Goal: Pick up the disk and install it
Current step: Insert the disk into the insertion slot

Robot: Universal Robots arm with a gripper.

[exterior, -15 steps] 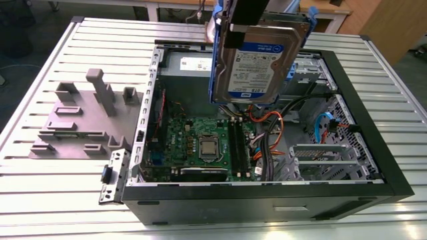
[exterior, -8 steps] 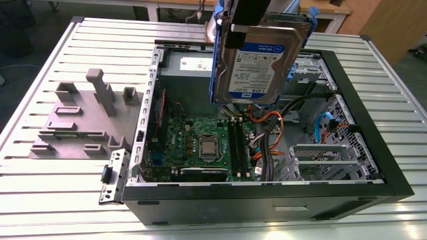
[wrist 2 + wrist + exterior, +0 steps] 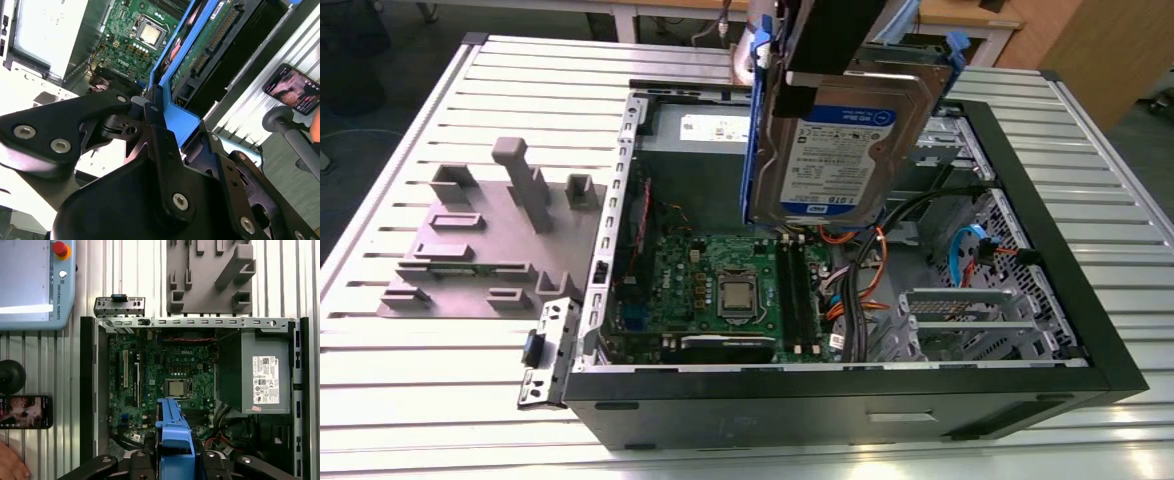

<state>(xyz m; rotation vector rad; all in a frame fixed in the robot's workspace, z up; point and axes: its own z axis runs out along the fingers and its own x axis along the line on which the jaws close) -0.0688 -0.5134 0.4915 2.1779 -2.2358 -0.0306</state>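
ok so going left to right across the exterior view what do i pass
grey fixture plate → metal case wall → the disk, up in the air → blue cable → black case wall; motherboard left out, since the disk overlaps it

a: where's everything sitting?
b: open computer case [image 3: 854, 400] on its side on the table [image 3: 427, 400], circuit board [image 3: 720, 290] flat in its bottom. plastic rack [image 3: 480, 240] on the table just beside it, on the exterior view's left.
a: and the disk [image 3: 847, 150]?
b: upright above the board, clamped in the gripper [image 3: 162, 117]. in the first wrist view a phone [image 3: 25, 411] and a control tablet [image 3: 30, 280] lie on the table outside the case, opposite the metal box [image 3: 265, 370] inside it.
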